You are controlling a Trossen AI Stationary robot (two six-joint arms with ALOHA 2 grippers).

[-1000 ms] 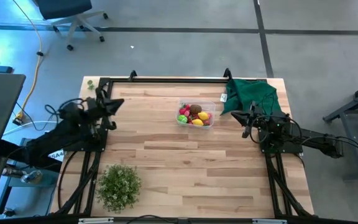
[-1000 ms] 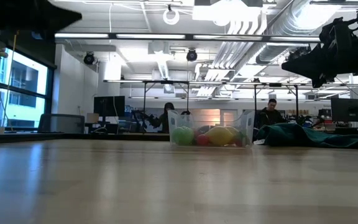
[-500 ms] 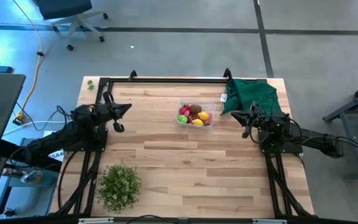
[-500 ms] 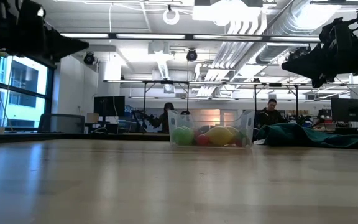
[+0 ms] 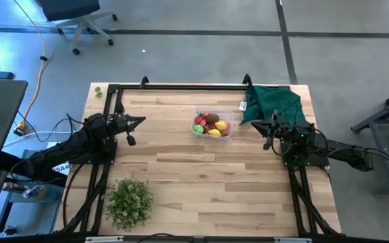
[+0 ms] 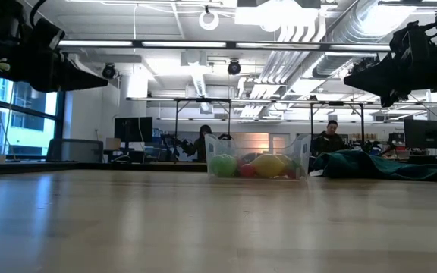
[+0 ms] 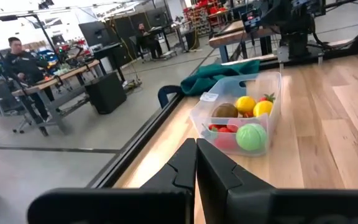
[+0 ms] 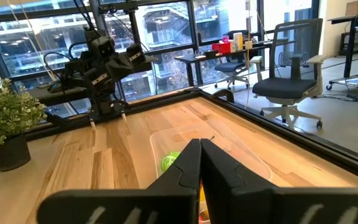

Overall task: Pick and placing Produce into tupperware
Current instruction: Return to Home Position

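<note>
Found the left jaws pressed together on nothing, high above the bench's (image 5: 201, 182) left edge on the left arm (image 5: 80, 145), tips aimed at the tupperware (image 5: 229, 115). Noted a bushy plant (image 5: 128, 201) to the near side of those jaws, well apart. Saw the tupperware standing between the two sets of jaws, nearer the right ones, touched by neither. Made out the produce (image 5: 211, 125) inside: a green ball (image 7: 252, 137), yellow lemons (image 7: 245, 104), a brown kiwi (image 7: 225, 110), small red pieces (image 7: 219, 129). Spotted a dark green cloth (image 5: 272, 101) just beside the right jaws. Found those jaws together too, empty, above the bench on the right arm (image 5: 316, 148).
</note>
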